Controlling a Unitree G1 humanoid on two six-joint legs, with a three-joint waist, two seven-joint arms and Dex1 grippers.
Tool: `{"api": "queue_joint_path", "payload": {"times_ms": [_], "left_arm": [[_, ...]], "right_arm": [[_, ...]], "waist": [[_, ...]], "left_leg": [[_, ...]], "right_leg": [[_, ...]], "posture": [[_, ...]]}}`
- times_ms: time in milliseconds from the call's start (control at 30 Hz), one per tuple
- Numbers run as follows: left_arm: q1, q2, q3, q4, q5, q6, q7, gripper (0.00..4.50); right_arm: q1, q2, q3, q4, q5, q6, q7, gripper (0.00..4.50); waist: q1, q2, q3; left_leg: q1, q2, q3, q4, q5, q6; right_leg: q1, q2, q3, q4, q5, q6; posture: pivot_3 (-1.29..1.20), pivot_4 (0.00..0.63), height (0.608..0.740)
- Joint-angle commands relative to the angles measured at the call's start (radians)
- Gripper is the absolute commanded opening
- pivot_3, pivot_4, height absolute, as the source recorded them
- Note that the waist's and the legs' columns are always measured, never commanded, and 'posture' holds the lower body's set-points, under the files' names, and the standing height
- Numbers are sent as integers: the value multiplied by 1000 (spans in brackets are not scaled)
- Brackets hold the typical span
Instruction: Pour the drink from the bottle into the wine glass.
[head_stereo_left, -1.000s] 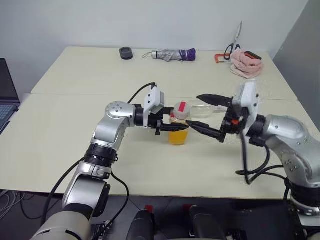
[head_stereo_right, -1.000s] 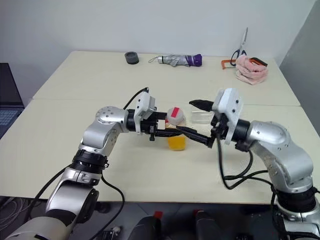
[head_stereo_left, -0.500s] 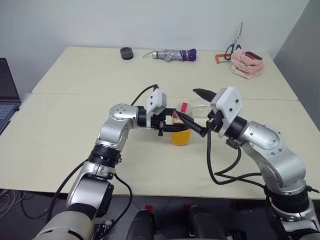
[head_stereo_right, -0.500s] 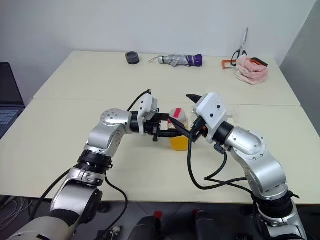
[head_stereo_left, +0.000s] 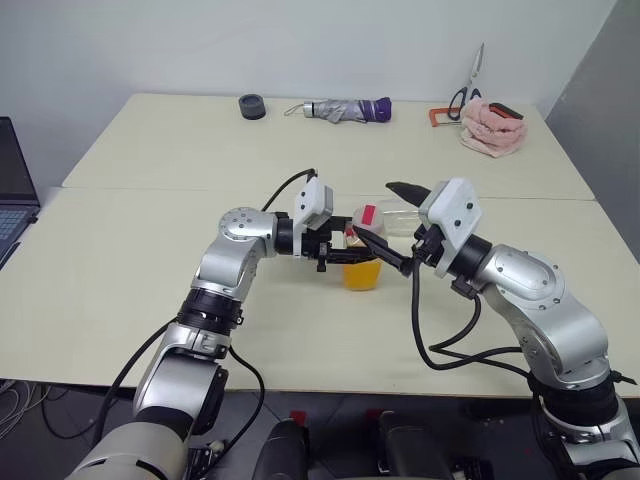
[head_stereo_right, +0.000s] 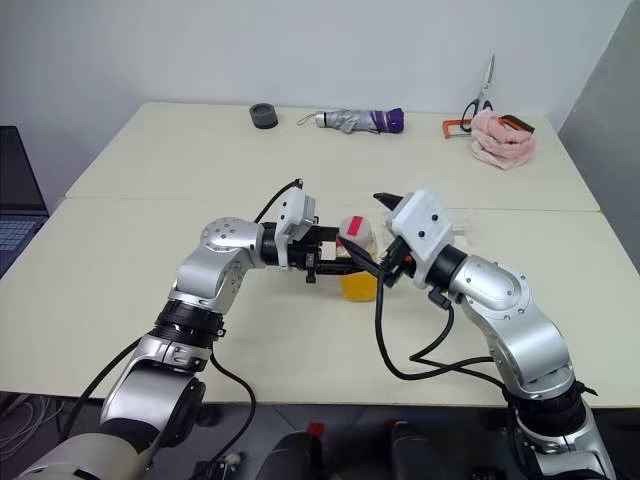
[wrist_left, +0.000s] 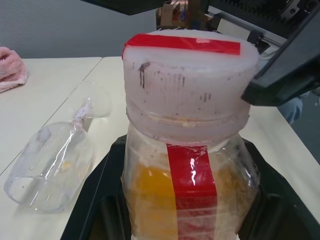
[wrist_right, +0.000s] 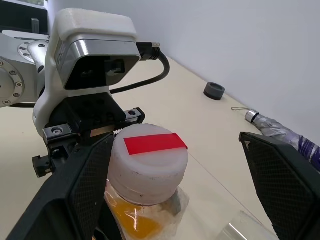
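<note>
Bottle (head_stereo_left: 361, 255) upright on the desk (head_stereo_left: 120, 290), near the middle of its front half. White cap (wrist_right: 148, 162) on, red strip across its top and a red label strip down the side. The drink (wrist_left: 150, 192), orange-yellow, fills the lower part of the body.

Left claw (head_stereo_left: 350, 253) comes in level from the robot's left and is pinched on the bottle; in the left wrist view its black fingers sit against both sides of the body below the neck.

Right claw (head_stereo_left: 390, 226) is at cap height, coming from the robot's right. Fingers spread wide, one on each side of the cap; one finger (wrist_right: 82, 185) lies close against the cap's side, the other stands well off. Whether the near finger touches the cap cannot be told.

Wine glass (wrist_left: 50, 157) lies on its side on the desk just behind the bottle, bowl empty, mostly hidden by the right claw in the head views.

Far edge of desk: black roll (head_stereo_left: 252, 105), folded umbrella (head_stereo_left: 345, 109), scissors (head_stereo_left: 468, 85), pink cloth (head_stereo_left: 492, 125). Laptop (head_stereo_left: 12, 200) at the desk's left edge.
</note>
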Motion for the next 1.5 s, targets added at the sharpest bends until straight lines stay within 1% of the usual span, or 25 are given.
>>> {"api": "queue_joint_path", "payload": {"times_ms": [33, 533, 1500], "left_arm": [[-25, -5, 13, -25, -16, -26, -2, 2050], [-29, -3, 13, -19, -13, -30, -4, 2048], [-32, 1, 14, -13, -15, -32, -6, 2021]], "right_arm": [[4, -15, -46, -17, -11, -12, -10, 4245], [20, -27, -102, -47, 42, 21, -8, 4245], [51, -66, -120, -53, 53, 24, 11, 4245]], "waist": [[0, 0, 0], [0, 0, 0], [0, 0, 0]], "left_leg": [[0, 0, 0, 0, 0, 0], [0, 0, 0, 0, 0, 0], [0, 0, 0, 0, 0, 0]], "right_leg": [[0, 0, 0, 0, 0, 0], [0, 0, 0, 0, 0, 0], [0, 0, 0, 0, 0, 0]], "posture": [[0, 150, 740], [0, 150, 740], [0, 150, 740]]}}
